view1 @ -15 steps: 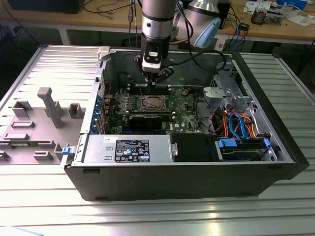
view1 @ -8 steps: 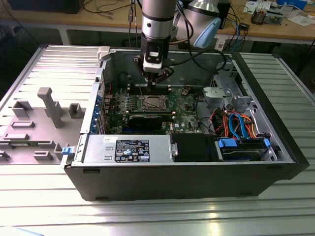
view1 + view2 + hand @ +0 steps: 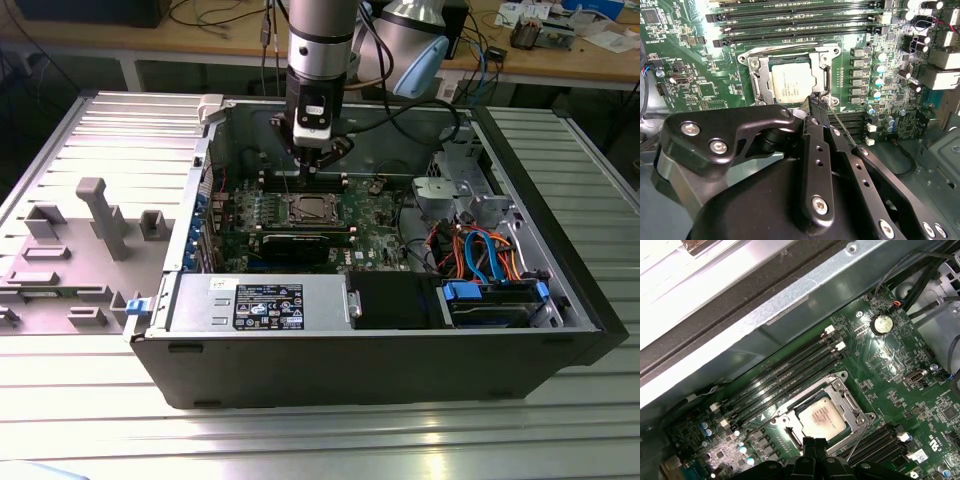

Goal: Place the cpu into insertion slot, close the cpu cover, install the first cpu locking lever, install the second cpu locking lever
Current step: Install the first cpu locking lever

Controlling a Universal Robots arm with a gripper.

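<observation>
This looks like a robotics lab or electronics workshop. A desktop computer case (image 3: 380, 350) lies open on a ribbed metal bench (image 3: 300, 440), its green motherboard (image 3: 385, 228) and bundled drive cables (image 3: 480, 250) bare, with an industrial robot arm (image 3: 320, 40) reaching down into it. Beside the case sits a grey moulded fixture (image 3: 80, 240) of posts and holders. Behind, wooden benches (image 3: 200, 45) carry loose wires (image 3: 215, 15) and what may be small electronic devices (image 3: 545, 30).

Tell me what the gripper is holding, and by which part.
Cannot be told: the gripper sits at the cpu cover's edge, beside a thin locking lever; any grasp is hidden.
</observation>
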